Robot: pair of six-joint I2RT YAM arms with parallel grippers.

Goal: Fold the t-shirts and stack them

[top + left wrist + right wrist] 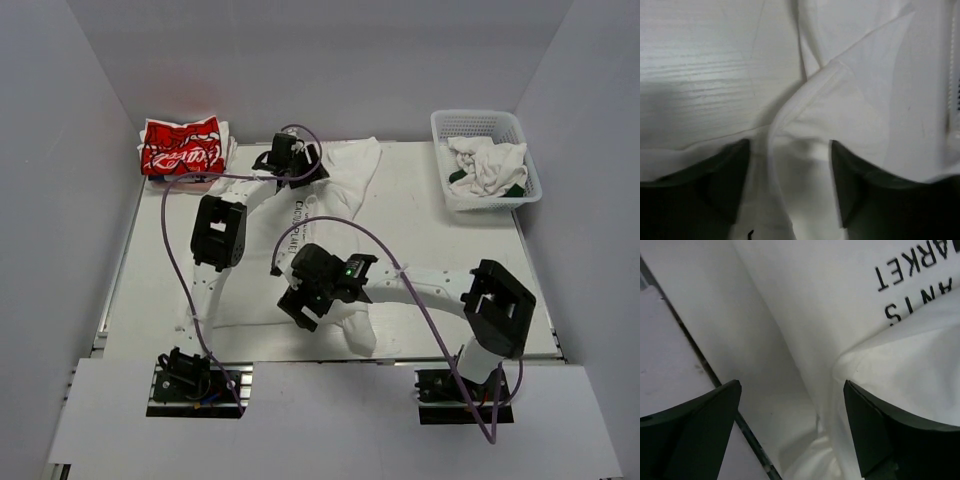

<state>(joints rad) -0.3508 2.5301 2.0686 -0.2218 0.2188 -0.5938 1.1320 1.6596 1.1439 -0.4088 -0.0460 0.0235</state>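
A large white t-shirt (345, 180) lies spread down the middle of the table, with dark lettering (920, 275) showing in the right wrist view. My left gripper (290, 158) hovers over its far end, open, and a raised fold of white cloth (790, 150) lies loose between the fingers (725, 180). My right gripper (305, 305) is at the shirt's near edge with its jaws standing wide apart above a folded-over corner (900, 370), gripping nothing. The red t-shirt with white script (182, 146) sits folded at the far left corner.
A white plastic basket (485, 125) holding crumpled white cloth stands at the far right. The table's near edge (705, 365) runs close to the right gripper. Bare table (450, 250) lies right of the shirt. Purple cables loop over both arms.
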